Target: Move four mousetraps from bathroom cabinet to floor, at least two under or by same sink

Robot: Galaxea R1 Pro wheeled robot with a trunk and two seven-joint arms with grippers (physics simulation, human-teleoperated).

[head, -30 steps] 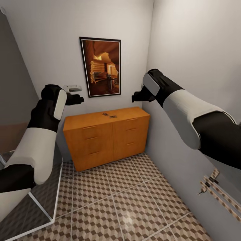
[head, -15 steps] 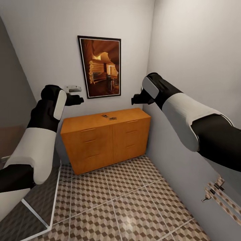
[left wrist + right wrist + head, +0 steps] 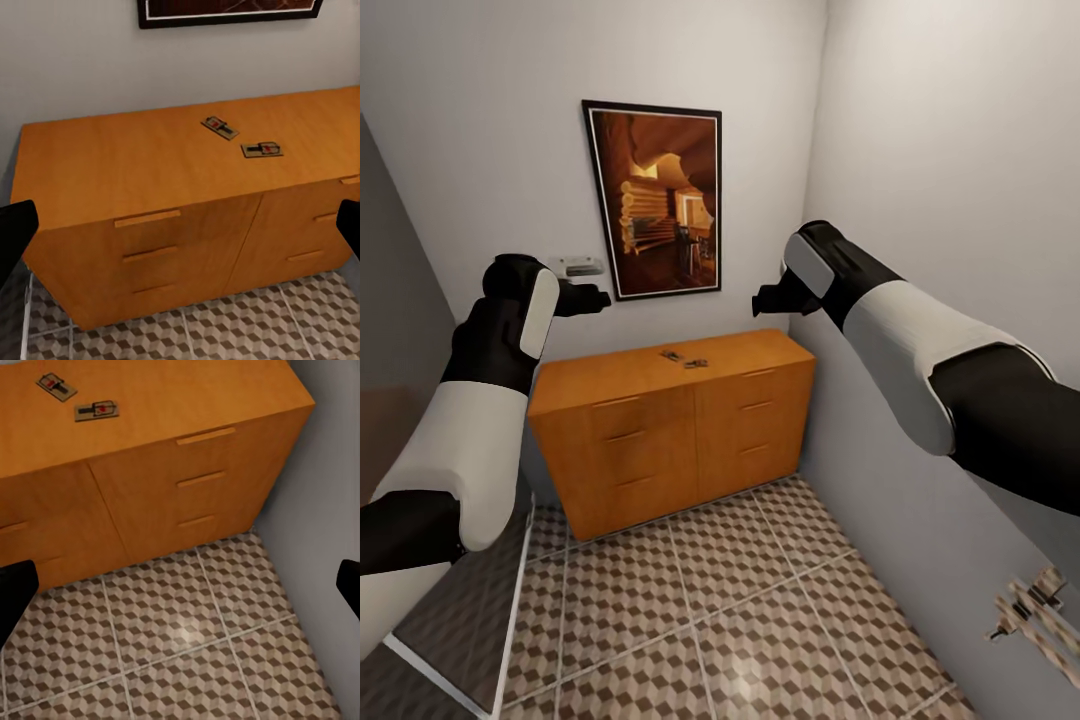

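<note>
We hold our left gripper (image 3: 595,298) and right gripper (image 3: 765,297) raised in the air, both spread wide and empty, while two mousetraps (image 3: 262,149) lie near each other on the cabinet (image 3: 660,440) top.

My head camera looks forward and down from well back, taking in the cabinet (image 3: 670,420) against the far wall and the floor (image 3: 710,610). My left wrist camera faces the cabinet (image 3: 165,187) top, nearer. My right looks steeply down its front onto tiles. All share the cabinet.
</note>
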